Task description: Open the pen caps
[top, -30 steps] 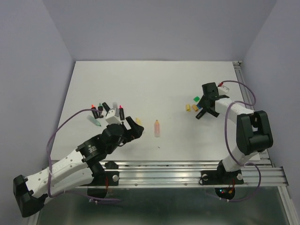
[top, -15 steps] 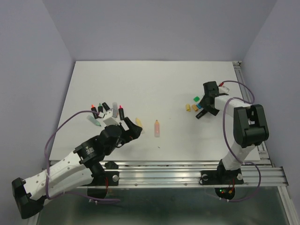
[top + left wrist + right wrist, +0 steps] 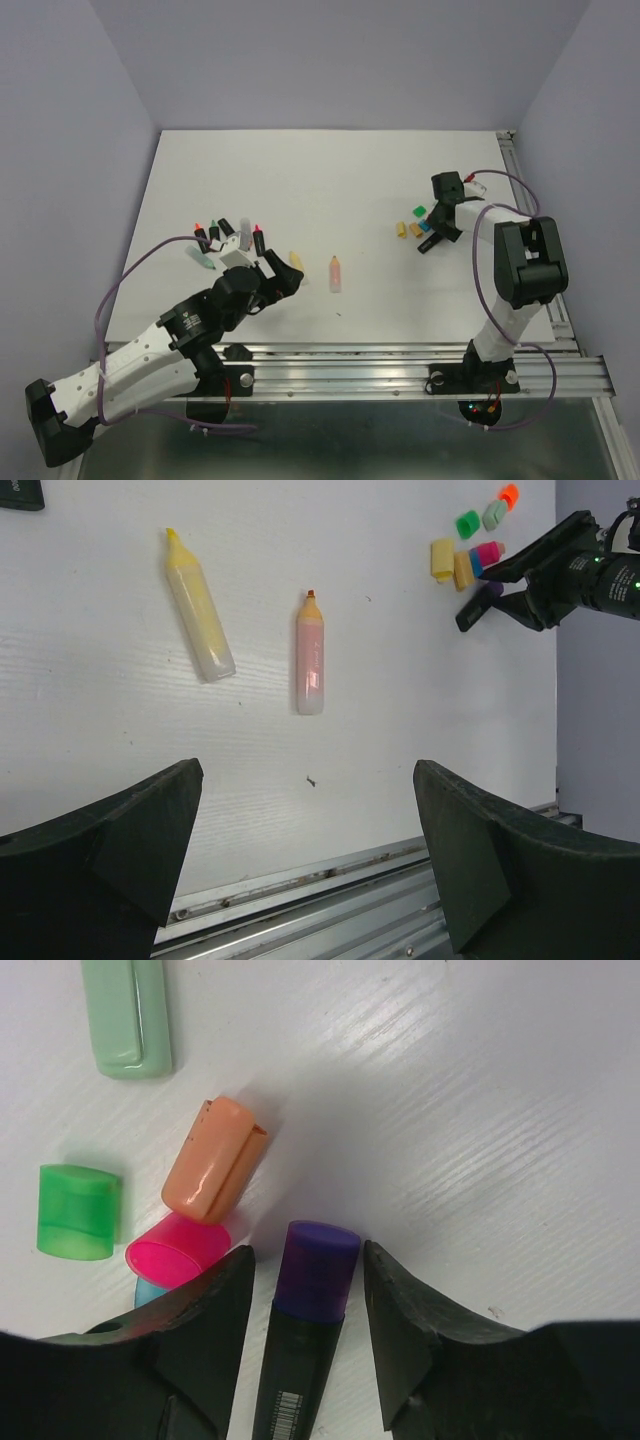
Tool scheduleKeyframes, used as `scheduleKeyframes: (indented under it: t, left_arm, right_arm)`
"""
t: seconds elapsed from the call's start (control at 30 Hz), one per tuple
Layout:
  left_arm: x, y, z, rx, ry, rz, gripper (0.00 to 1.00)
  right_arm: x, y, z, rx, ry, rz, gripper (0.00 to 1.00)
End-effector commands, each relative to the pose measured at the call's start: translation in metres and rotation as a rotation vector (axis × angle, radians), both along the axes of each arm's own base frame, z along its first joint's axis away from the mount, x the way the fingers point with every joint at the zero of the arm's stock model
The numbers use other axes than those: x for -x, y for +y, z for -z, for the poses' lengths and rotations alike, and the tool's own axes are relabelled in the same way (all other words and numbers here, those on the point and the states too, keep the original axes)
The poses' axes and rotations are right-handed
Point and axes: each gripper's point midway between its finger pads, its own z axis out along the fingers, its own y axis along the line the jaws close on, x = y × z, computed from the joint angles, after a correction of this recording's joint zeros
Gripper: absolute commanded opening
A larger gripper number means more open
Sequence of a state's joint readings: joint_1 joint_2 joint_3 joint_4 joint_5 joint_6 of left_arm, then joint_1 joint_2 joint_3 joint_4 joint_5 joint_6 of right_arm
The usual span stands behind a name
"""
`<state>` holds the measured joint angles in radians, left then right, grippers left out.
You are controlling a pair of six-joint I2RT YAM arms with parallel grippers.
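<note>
My right gripper (image 3: 307,1256) is open and low on the table, one jaw on each side of a purple cap (image 3: 316,1270) that sits on a black pen body (image 3: 295,1380). There is a narrow gap on both sides. Loose caps lie just beyond it: pink (image 3: 180,1250), orange (image 3: 213,1160), green (image 3: 78,1212), mint (image 3: 130,1015) and a sliver of blue (image 3: 150,1293). In the top view the right gripper (image 3: 432,240) is at the right of the table. My left gripper (image 3: 283,277) is open and empty, near an uncapped yellow pen (image 3: 198,610) and an uncapped pink pen (image 3: 309,655).
Several capped black pens (image 3: 225,235) lie in a group at the left of the white table (image 3: 320,180). A yellow cap (image 3: 400,229) lies by the cap pile. A metal rail (image 3: 400,350) runs along the near edge.
My left gripper has barely moved. My right gripper has shifted slightly toward the cap pile.
</note>
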<state>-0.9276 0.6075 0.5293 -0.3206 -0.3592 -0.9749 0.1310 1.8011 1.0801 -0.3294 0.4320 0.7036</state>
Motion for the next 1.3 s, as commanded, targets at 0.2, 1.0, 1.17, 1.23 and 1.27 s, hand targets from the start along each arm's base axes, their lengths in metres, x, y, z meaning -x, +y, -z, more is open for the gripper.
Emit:
scheduleKeyframes:
  t: [0.2, 1.0, 1.17, 1.23, 1.27]
  left_arm:
    - [-0.002, 0.002, -0.01, 0.024, -0.028, -0.012, 0.99]
    - [-0.031, -0.129, -0.034, 0.014, -0.188, 0.439, 0.99]
    - [-0.031, -0.15, -0.027, 0.034, -0.17, 0.497, 0.99]
    - [-0.032, -0.151, -0.026, 0.052, -0.175, 0.489, 0.99]
    - [-0.032, -0.153, -0.026, 0.065, -0.174, 0.489, 0.99]
  right_arm:
    - [-0.018, -0.011, -0.013, 0.036, -0.045, 0.037, 0.37]
    - [0.08, 0.207, -0.127, -0.301, -0.328, -0.723, 0.08]
    - [0.08, 0.239, -0.142, -0.343, -0.374, -0.743, 0.08]
    - [0.08, 0.248, -0.148, -0.375, -0.397, -0.747, 0.08]
    - [0.08, 0.25, -0.15, -0.394, -0.406, -0.729, 0.08]
